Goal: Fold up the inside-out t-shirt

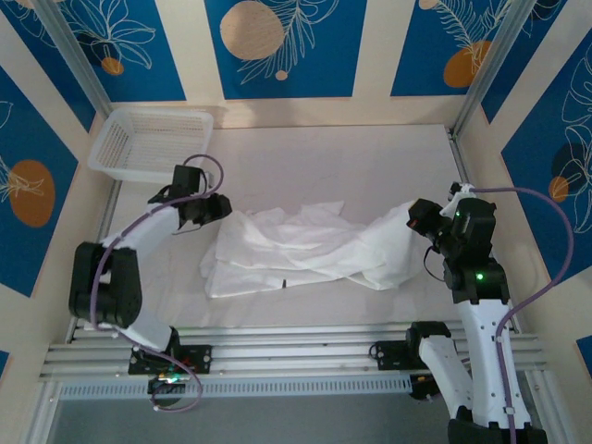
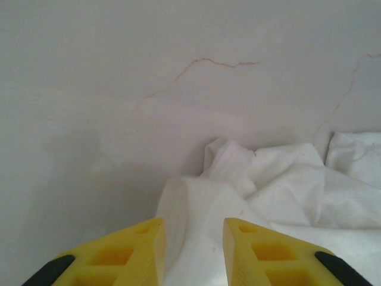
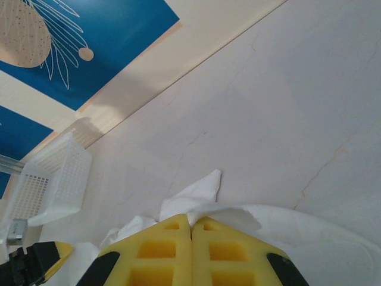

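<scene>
The plain white, thin cloth t-shirt (image 1: 305,245), wrinkled, lies bunched across the middle of the white surface (image 1: 351,157), between the two arms. At its left edge is the left gripper (image 2: 194,229): yellow fingers partly apart, a ridge of cloth between them; cannot tell whether the pads press it. At its right end is the right gripper (image 3: 191,221): fingers closed together, pinching the cloth, which rises off the surface toward it. A white plastic mesh basket (image 1: 129,148) sits at the far left corner, well apart from the t-shirt.
</scene>
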